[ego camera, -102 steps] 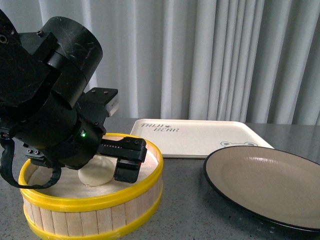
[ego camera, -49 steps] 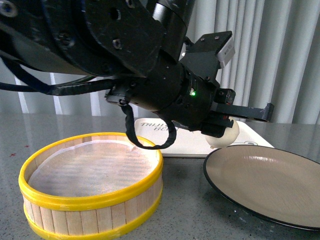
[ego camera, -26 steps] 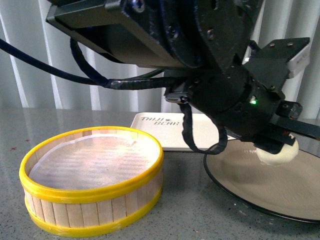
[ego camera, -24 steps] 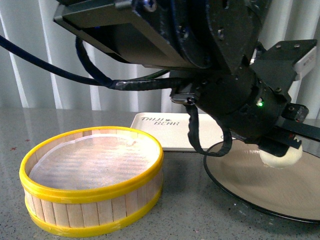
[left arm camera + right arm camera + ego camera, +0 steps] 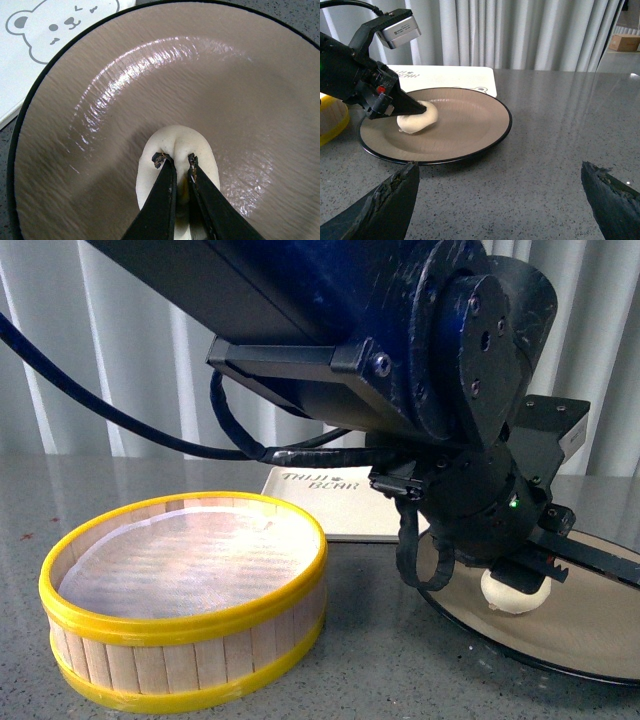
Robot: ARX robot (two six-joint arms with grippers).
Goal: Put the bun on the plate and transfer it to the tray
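Bun located on the plate, off-centre, on the side toward the basket, underside resting on the beige surface. Left pincer narrow, both fingers pressed into the bun's top and gripping it. Right pincer wide, gripping nothing, above the bench and well apart from the plate. Plate contents: the bun only. Basket stands left of the plate; only a white liner shows inside. Tray lies flat behind the plate, bear print just beside the black rim
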